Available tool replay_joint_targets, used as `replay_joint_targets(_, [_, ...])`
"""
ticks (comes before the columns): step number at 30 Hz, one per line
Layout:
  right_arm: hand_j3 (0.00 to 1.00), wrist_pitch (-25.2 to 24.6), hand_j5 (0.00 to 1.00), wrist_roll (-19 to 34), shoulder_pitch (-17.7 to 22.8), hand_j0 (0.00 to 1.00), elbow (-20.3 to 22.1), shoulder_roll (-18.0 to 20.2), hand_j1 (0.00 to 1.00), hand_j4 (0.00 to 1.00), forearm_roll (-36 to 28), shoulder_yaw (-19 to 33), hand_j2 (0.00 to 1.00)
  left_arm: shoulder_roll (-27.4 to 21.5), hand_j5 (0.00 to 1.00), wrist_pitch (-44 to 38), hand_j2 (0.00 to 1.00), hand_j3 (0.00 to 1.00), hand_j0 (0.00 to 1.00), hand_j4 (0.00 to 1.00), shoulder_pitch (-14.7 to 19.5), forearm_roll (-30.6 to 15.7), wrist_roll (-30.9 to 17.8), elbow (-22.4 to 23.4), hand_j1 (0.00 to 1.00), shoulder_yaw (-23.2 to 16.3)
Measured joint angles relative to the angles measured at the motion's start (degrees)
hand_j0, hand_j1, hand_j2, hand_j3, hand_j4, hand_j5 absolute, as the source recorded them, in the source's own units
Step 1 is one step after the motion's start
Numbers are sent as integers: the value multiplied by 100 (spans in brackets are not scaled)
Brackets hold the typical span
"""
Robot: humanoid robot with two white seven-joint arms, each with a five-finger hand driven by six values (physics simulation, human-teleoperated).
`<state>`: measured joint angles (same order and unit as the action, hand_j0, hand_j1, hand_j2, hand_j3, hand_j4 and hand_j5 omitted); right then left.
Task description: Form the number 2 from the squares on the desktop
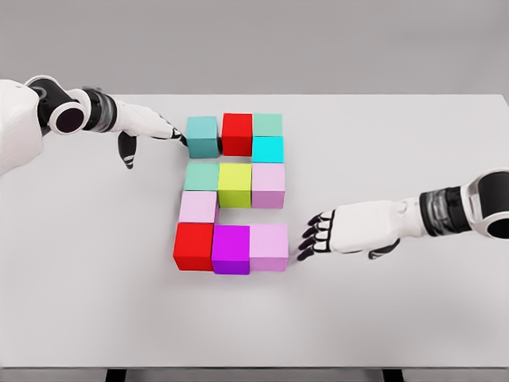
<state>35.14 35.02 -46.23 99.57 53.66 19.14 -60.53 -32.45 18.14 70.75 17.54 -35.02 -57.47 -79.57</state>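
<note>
Coloured cubes lie in a 2-like pattern on the white table [398,127]. Top row: teal cube [203,135], red cube [237,133], mint cube [268,124], with a cyan cube [268,149] below the mint one. Middle row: green-teal cube [202,177], yellow cube [235,185], pink cube [268,185]. A pale pink cube [198,207] sits lower left. Bottom row: red cube [193,246], magenta cube [231,249], lilac cube [269,247]. My left hand [155,131] is open, fingertips touching the teal cube's left side. My right hand [318,235] is open, its fingertips just right of the lilac cube.
The table's front edge runs along the bottom of the view, with dark legs below it. Bare tabletop stretches right of the cubes and in front of them.
</note>
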Motion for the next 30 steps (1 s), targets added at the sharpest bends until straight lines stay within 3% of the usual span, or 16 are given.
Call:
replay_joint_targets(4, [100, 4, 100, 1, 70, 100, -228, 84, 100, 100, -274, 559, 100, 11, 100, -3, 100, 100, 100, 100, 0, -3, 0, -2, 100, 14])
replay_joint_targets(9, [100, 6, 100, 1, 659, 100, -737, 101, 100, 100, -745, 2334, 100, 18, 100, -9, 100, 100, 100, 100, 0, -8, 0, -2, 100, 27])
replay_joint_targets(12, [100, 2, 100, 0, 834, 100, -839, 124, 100, 100, -818, 2967, 100, 19, 100, -14, 100, 100, 100, 100, 0, -9, 0, -3, 100, 30])
replay_joint_targets(18, [100, 2, 100, 1, 782, 100, -970, 294, 100, 100, -873, 3446, 100, 26, 100, -37, 100, 100, 100, 100, 9, -8, 0, -2, 100, 33])
replay_joint_targets(30, [100, 3, 100, 1, 642, 100, -1206, 343, 100, 100, -882, 3560, 100, 36, 100, -44, 100, 100, 100, 100, 26, 8, 0, 12, 100, 40])
